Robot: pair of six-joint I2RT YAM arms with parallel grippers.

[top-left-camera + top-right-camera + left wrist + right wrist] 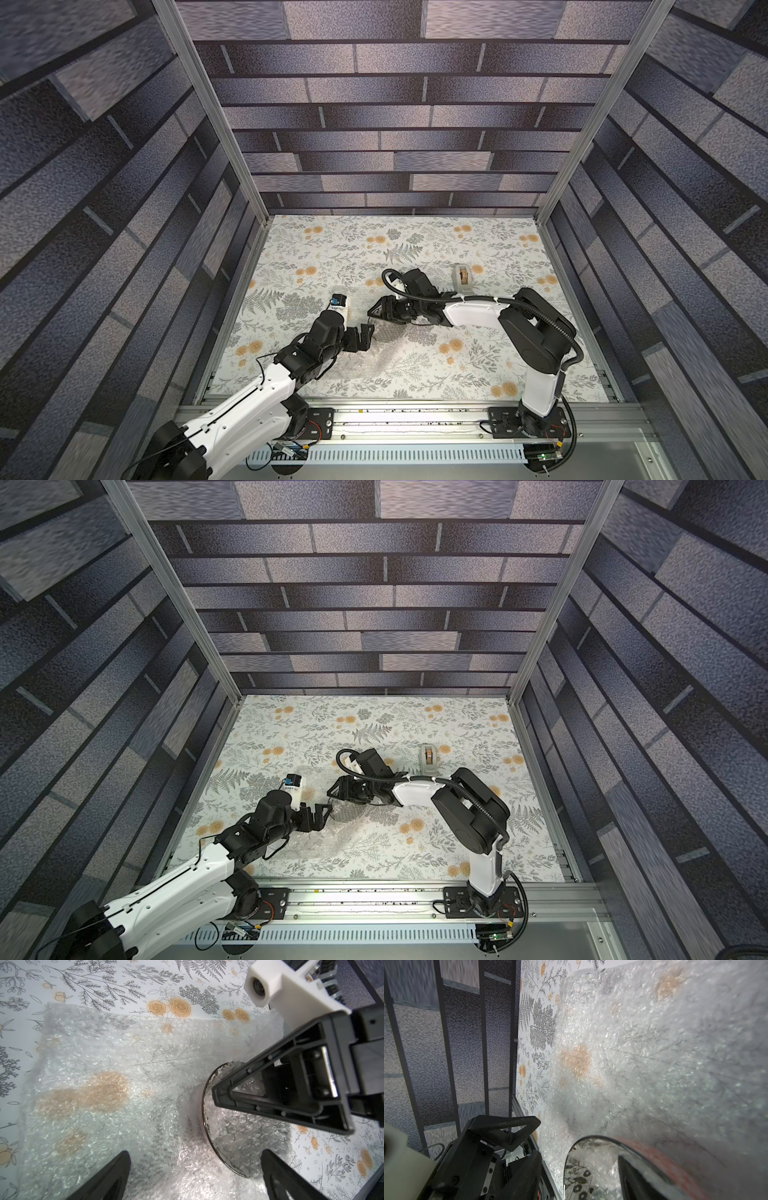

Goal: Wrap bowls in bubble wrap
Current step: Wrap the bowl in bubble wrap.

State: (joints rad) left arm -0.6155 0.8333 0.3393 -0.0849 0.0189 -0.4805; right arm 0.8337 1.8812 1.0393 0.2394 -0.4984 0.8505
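Evidently tipped on edge, the bowl (577, 1178) is straddled at its rim by the part-open right end effector (371, 311), one finger inside, likely about to pin a flap of wrap (104, 1059) against the wall. The left end effector (195, 1152), released wide, hovers with the bowl just ahead, near one fingertip; remaining wrap spreads over the counter (93, 978) beyond.

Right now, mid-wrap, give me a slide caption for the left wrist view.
Open left gripper above bubble wrap; right gripper at the rim of the tilted, wrap-lined bowl.
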